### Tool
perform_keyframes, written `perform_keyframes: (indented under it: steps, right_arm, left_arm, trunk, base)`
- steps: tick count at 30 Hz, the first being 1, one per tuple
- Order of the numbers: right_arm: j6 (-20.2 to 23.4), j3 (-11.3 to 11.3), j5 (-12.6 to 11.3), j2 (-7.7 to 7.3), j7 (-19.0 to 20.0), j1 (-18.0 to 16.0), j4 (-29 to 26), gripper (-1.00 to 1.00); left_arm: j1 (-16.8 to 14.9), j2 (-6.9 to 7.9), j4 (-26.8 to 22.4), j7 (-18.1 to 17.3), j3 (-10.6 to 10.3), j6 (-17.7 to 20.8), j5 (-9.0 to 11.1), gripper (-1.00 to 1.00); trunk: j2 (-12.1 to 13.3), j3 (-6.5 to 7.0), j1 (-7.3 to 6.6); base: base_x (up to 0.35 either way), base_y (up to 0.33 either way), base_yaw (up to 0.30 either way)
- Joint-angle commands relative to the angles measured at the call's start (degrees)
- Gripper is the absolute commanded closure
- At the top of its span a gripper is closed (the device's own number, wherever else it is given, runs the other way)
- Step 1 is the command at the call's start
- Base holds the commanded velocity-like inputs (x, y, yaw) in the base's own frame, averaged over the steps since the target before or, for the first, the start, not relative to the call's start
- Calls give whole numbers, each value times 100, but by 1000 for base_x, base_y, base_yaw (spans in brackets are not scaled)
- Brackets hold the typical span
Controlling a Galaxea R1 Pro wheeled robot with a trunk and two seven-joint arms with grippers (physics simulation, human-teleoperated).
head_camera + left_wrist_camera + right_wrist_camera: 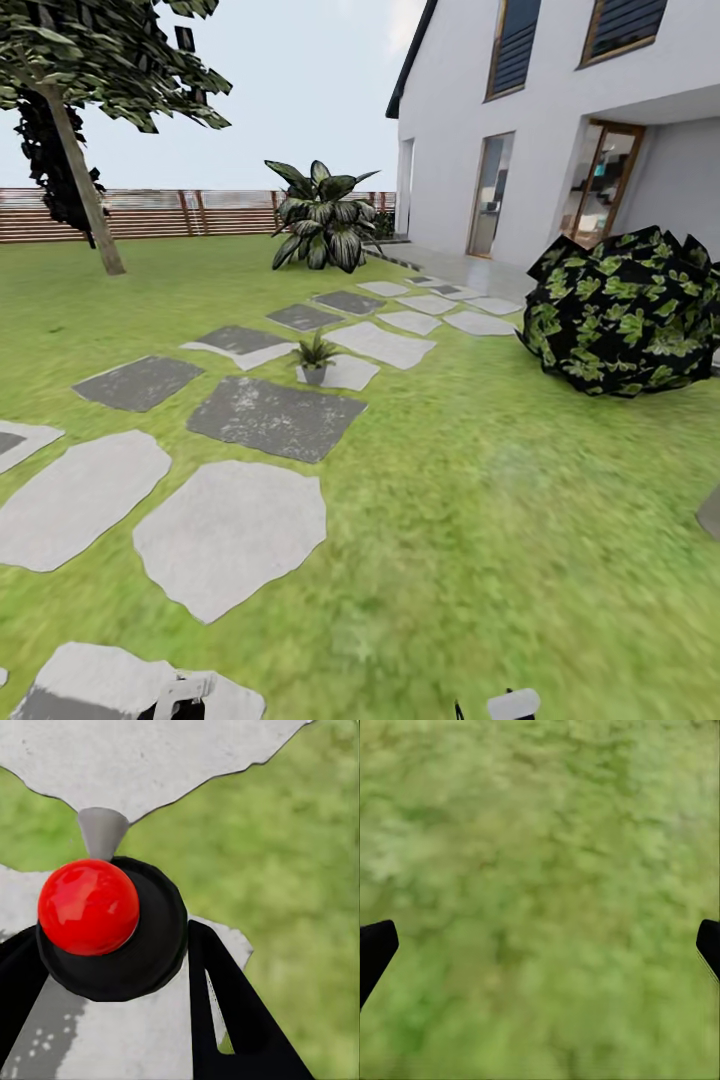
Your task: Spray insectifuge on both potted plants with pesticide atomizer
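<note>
In the left wrist view my left gripper (pixel 112 952) is shut on the pesticide atomizer (pixel 120 937), a black round body with a red ball (pixel 88 906) on it and a grey cone nozzle (pixel 101 831). The black fingers (pixel 232 1012) clamp both its sides above pale paving. My right gripper (pixel 540 945) is open over bare lawn, with nothing between its far-apart black fingertips (pixel 375 949). One potted plant (pixel 316 358), a low green rosette in a small grey pot, stands on a pale stepping stone (pixel 345 373) ahead in the garden. Both wrists peek in at the head view's lower edge.
Flat grey and pale stepping stones (pixel 272 415) run from me toward the white house (pixel 540 120). A dark leafy bush (pixel 625 310) sits right, a big broad-leaved plant (pixel 322 218) farther back, a tree (pixel 85 180) left, and a brown slat fence (pixel 150 212) behind.
</note>
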Motion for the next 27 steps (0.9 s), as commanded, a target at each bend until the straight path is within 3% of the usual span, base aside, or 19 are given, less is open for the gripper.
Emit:
perform_keyframes:
  steps: [1, 27]
  right_arm:
    - [-5, 44, 31, 2, -58, -4, 7, -100]
    - [-5, 44, 31, 2, -57, -4, 7, -100]
  left_arm:
    - [-4, 1, 5, -29, -13, -15, 56, 100]
    - [-3, 1, 5, -29, -13, -15, 56, 100]
  trunk:
    - [-2, -5, 3]
    - [-2, -5, 3]
  base:
    - [341, 47, 0]
    - [341, 70, 0]
